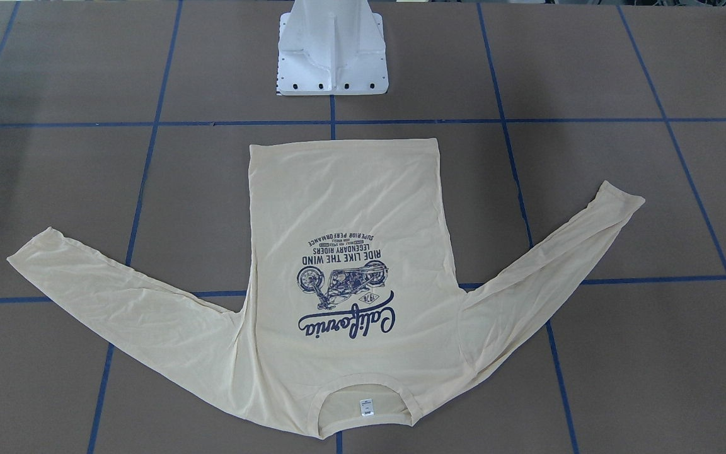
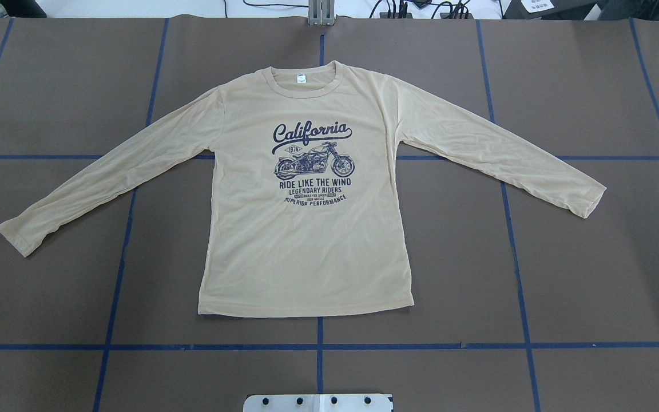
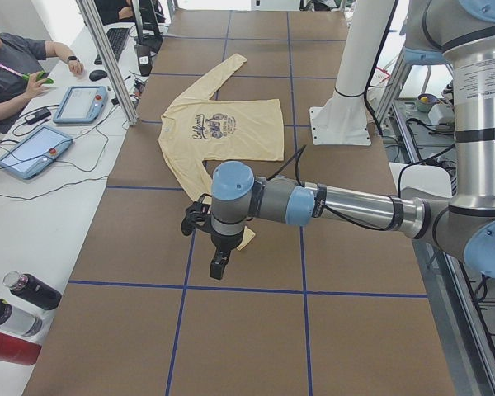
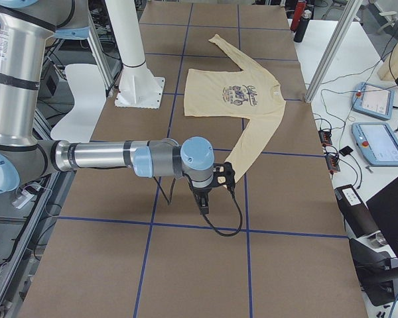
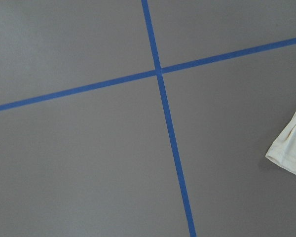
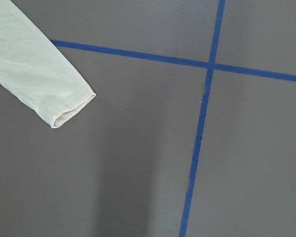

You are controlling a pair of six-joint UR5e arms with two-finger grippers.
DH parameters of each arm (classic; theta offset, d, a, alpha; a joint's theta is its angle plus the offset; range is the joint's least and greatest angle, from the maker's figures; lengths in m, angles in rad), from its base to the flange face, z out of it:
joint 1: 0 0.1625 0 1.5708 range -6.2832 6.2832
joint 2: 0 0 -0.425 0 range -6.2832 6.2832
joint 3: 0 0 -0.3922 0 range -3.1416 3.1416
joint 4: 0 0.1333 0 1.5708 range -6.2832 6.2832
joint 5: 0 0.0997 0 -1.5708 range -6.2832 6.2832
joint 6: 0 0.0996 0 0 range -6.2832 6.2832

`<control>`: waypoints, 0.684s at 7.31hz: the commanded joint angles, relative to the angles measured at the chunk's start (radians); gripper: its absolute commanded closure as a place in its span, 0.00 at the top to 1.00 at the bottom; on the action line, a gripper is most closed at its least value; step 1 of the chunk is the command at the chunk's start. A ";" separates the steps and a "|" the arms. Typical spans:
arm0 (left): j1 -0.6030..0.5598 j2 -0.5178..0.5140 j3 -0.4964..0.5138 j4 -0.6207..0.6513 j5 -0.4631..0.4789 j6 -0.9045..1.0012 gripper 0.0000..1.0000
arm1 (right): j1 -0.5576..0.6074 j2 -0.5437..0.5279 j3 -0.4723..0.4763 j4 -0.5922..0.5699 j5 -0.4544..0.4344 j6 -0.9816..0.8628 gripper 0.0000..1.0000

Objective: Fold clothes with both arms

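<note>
I'm seeing the T-shirt (image 2: 306,240) lying flat and face up in the middle of the table (image 2: 49,86). Its navy print (image 2: 312,163) is showing. The collar and neck label (image 2: 301,80) are pointing to the far side from the robot, and the hem (image 2: 306,312) is sitting near the white pedestal base (image 1: 333,57). Both sleeves are spreading out and angling back toward the robot's side. The shirt is lying across the blue tape lines (image 2: 421,346).

The left arm (image 3: 346,205) is reaching out level over the table. The left gripper (image 3: 219,266) is hanging point-down just beside the left-side cuff (image 2: 15,234). The left wrist view is only catching that cuff at its right edge, so I can't tell how the jaws are set.

The right arm (image 4: 106,158) is mirroring it. The right gripper (image 4: 204,202) is hanging near the right-side cuff (image 2: 590,200). That cuff is lying open-ended in the upper left of the right wrist view. I can't tell the jaw state there either.

Neither gripper is showing in the overhead or front views. A person (image 3: 12,70) is sitting at the side bench.
</note>
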 commanded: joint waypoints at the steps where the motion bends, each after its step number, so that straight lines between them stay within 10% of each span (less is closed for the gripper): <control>1: 0.000 -0.012 -0.009 -0.231 0.021 -0.005 1.00 | 0.001 0.098 -0.011 -0.001 0.007 0.008 1.00; 3: 0.002 -0.081 0.032 -0.528 0.028 -0.017 1.00 | 0.001 0.129 -0.012 0.001 0.003 0.008 1.00; 5: 0.009 -0.167 0.105 -0.552 -0.016 -0.212 1.00 | 0.001 0.132 0.001 0.147 -0.024 0.054 1.00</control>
